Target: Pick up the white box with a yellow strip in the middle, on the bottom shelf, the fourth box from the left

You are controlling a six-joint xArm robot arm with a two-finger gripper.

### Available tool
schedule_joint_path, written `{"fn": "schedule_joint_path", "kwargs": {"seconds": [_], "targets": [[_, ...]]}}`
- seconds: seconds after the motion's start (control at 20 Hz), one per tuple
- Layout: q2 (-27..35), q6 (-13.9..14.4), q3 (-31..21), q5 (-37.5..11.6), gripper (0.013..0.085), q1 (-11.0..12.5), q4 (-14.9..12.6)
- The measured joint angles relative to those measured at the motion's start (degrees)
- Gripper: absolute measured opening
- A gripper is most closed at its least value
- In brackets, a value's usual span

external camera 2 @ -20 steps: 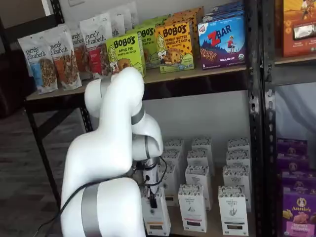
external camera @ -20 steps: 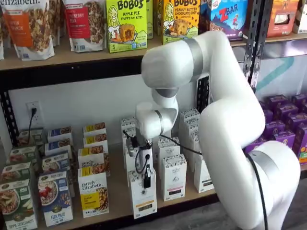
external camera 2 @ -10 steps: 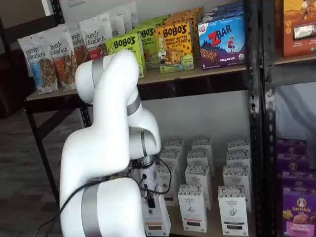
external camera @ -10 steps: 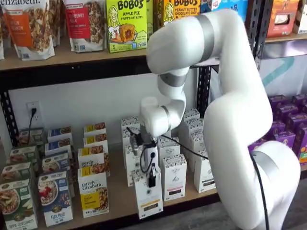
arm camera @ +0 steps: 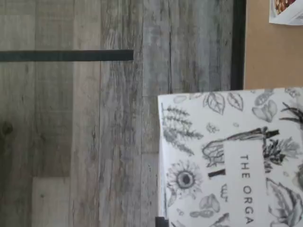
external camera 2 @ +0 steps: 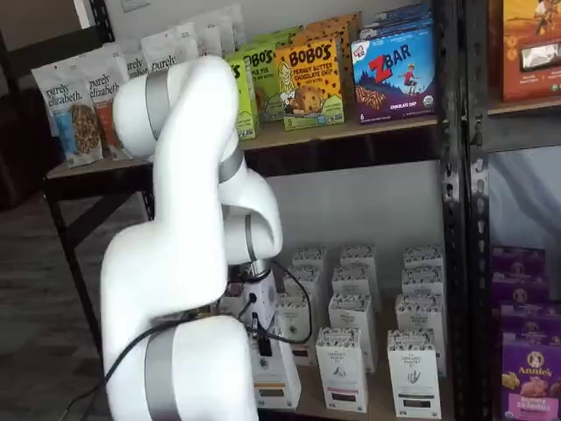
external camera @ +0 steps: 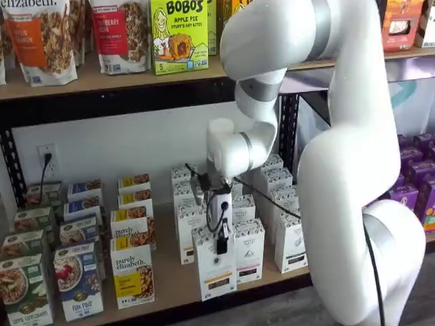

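While the gripper (external camera: 221, 239) hangs below the white wrist in a shelf view, its black fingers are clamped on the top of the white box (external camera: 215, 266), which hangs lifted at the near edge of the bottom shelf (external camera: 170, 282), forward of the rows of matching white cartons (external camera: 249, 250) behind and to its right. The box's base looks level with or just past the black front rail; it is lifted clear of the board. To its left stand the purely elizabeth boxes (external camera: 132, 272). In the other shelf view the box (external camera 2: 275, 379) shows partly behind the robot's arm (external camera 2: 188, 263), with a cable looping beside it. From the wrist view, the box's botanical-printed top (arm camera: 232, 158) juts over the grey plank floor (arm camera: 85, 132), beyond the shelf's tan board (arm camera: 272, 54).
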State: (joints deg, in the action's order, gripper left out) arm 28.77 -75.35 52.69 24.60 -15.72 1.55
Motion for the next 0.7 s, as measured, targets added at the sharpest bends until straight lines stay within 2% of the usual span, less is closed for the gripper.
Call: {"fn": "schedule_joint_path", "kwargs": {"seconds": [0.3, 0.7], "targets": [[-6.6, 1.6, -3.7, 2.2, 0.049, 0.5, -2.2], [-13.5, 1.4, -6.2, 7.7, 0.049, 1.1, -2.7]]}}
